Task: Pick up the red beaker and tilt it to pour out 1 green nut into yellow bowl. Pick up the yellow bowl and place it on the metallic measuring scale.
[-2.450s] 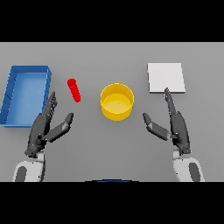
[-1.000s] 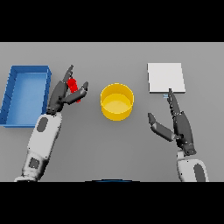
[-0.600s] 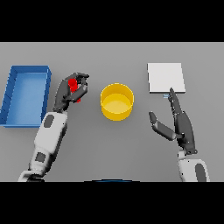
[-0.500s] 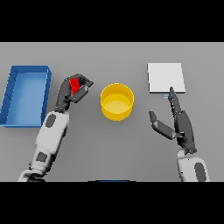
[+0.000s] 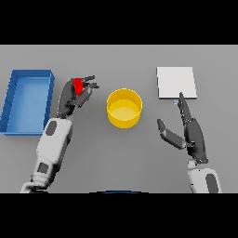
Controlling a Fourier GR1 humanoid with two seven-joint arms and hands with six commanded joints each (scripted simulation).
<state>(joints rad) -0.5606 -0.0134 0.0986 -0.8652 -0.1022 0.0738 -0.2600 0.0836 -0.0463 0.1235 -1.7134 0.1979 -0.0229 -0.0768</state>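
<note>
Left hand [image 5: 74, 96] grips red beaker [image 5: 78, 85] beside yellow bowl [image 5: 124, 108].

Head view. The left arm rose from the lower left edge, its white and grey forearm angled up and slightly rightward toward the upper middle-left of the table. The left hand [image 5: 74, 95] was at the end of this reach, its fingers and thumb curled round the red beaker [image 5: 78, 85] (only the beaker's upper part showed between them). The right arm entered from the lower right edge and stood nearly upright. The right hand [image 5: 189, 132] was held with fingers straight and pointing up the table, thumb spread to the left, grasping nothing.
</note>
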